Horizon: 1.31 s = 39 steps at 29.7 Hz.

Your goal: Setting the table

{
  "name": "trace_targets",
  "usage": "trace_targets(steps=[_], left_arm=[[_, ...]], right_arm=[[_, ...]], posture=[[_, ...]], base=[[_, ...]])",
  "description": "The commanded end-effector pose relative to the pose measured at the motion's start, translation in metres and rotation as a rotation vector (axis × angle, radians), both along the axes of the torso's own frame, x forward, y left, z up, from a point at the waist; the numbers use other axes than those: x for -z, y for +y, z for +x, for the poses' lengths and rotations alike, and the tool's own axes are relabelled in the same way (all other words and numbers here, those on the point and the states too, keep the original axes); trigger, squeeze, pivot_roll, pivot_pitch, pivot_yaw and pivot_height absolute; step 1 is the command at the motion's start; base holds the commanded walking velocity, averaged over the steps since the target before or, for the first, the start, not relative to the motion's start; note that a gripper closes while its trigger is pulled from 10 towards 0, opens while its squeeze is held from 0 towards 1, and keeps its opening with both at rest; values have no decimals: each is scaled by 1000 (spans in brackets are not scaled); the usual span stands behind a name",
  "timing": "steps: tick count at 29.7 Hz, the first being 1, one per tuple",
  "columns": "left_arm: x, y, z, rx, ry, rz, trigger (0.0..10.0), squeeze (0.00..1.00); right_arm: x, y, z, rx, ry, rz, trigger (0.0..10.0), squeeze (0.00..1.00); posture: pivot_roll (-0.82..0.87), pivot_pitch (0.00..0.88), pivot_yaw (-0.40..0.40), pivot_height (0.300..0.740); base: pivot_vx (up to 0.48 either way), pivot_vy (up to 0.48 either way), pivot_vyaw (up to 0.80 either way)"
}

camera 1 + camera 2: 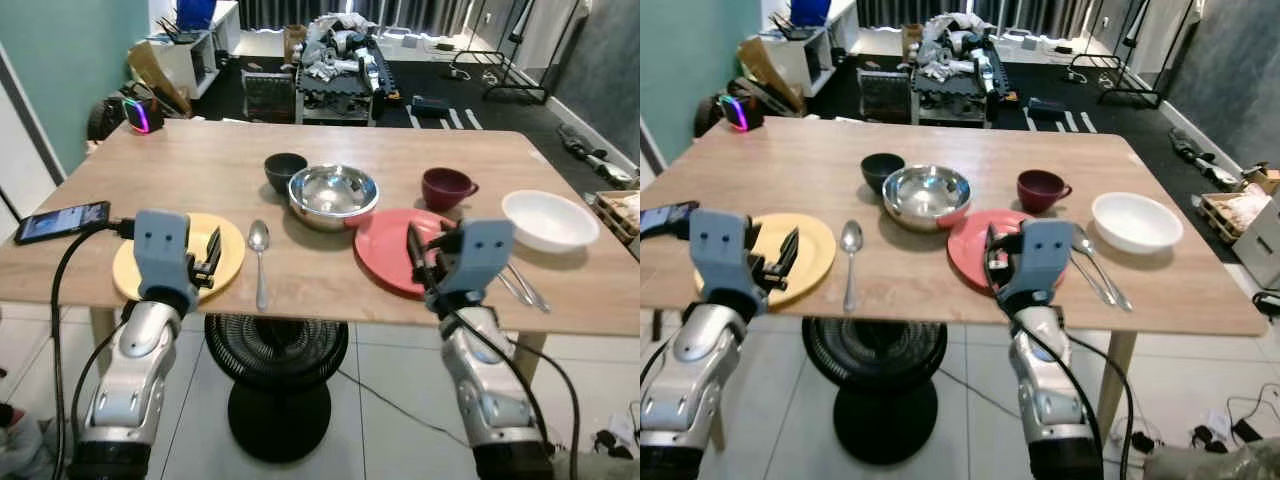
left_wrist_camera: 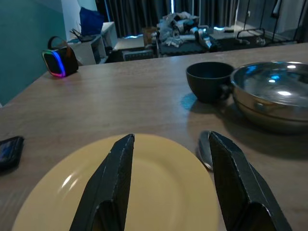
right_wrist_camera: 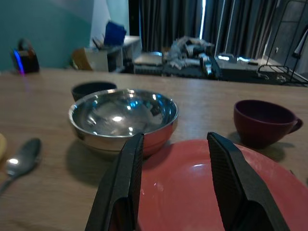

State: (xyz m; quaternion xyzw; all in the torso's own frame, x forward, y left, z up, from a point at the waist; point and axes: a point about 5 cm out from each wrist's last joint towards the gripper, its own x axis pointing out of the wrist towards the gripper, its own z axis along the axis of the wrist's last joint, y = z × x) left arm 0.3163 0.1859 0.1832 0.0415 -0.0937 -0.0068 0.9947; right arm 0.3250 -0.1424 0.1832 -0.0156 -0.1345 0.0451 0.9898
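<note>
Laid out on a pale wood-grain tabletop (image 1: 300,160): round yellow plate (image 1: 225,262) at the near left edge with a metal spoon (image 1: 259,245) just beside it, glossy red plate (image 1: 385,245) at the near right, shiny steel bowl (image 1: 332,193) between and behind them, small dark cup (image 1: 284,170) touching its left, maroon cup (image 1: 446,187) to its right, white bowl (image 1: 548,220) further right with two metal utensils (image 1: 522,285) near that edge, and a phone (image 1: 62,221) at the far left. Poised over the yellow plate, left claw (image 2: 168,178) spread open and empty; over the red plate, right claw (image 3: 174,180) likewise open and empty. No legible writing; far half of the wood bare, floor beyond cluttered.
</note>
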Motion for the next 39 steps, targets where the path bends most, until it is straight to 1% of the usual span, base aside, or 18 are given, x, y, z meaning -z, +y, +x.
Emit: trace_targets(steps=[1,2,4,5,6,8,11,12,14,18,19,27,32,34,36,37,38,39], left_arm=[[3,-2,0,9,20,1,10000,16],[3,-2,0,9,20,1,10000,16],[4,-4,-1,20,26,-3,10000,4],[7,-6,-2,45,49,-17,10000,0],[7,-6,-2,45,49,-17,10000,0],[9,-9,-5,99,68,-40,10000,0],[12,-13,-12,172,88,-36,10000,0],[12,-13,-12,172,88,-36,10000,0],[17,-13,-15,203,114,-26,10000,0],[18,-12,-15,203,118,-23,10000,0],[18,-11,-14,202,119,-25,10000,0],[15,-11,-15,205,123,-37,10000,0],[18,-17,-14,225,144,-39,10000,0],[19,-19,-12,233,149,-36,10000,0],[20,-24,-9,245,157,-31,10000,0],[20,-25,-8,249,161,-25,10000,0],[20,-25,-8,249,161,-25,10000,0],[21,-27,-6,251,170,-12,10000,0]], right_arm=[[4,-11,1,38,30,-50,10000,0],[4,-11,1,38,30,-50,10000,0],[4,-21,4,71,42,-89,10000,0],[6,-32,5,97,56,-113,10000,0],[6,-32,5,97,56,-113,10000,0],[12,-42,5,88,93,-147,10000,0],[21,-57,0,16,150,-226,10000,0],[21,-57,0,16,150,-226,10000,0],[28,-67,-1,-41,211,-281,10000,0],[34,-73,3,-36,255,-325,10000,0],[37,-76,7,-16,287,-331,10000,0],[42,-86,14,29,341,-336,10000,0],[37,-92,16,86,312,-302,10000,0],[37,-90,16,78,311,-269,10000,0],[39,-80,12,16,300,-263,10000,0],[38,-75,10,-22,292,-208,10000,0],[38,-75,10,-22,292,-208,10000,0],[35,-65,7,-81,269,-135,10000,0]], posture=[[27,0,80,740],[27,0,80,740],[26,0,78,740],[27,0,77,740],[27,0,77,740],[27,0,78,740],[20,0,81,740],[20,0,81,740],[13,0,84,740],[14,0,80,740],[18,0,76,740],[27,0,75,740],[24,0,78,740],[23,0,80,740],[21,0,84,740],[19,0,85,740],[19,0,85,740],[16,0,87,740]], base=[[480,0,0],[480,0,0],[480,0,0],[352,0,0],[352,0,0],[0,0,0],[0,0,0],[0,0,0],[0,0,0],[0,0,0],[0,0,0],[0,0,0],[0,0,0],[0,0,0],[0,0,0],[0,0,0],[0,0,0],[0,0,0]])
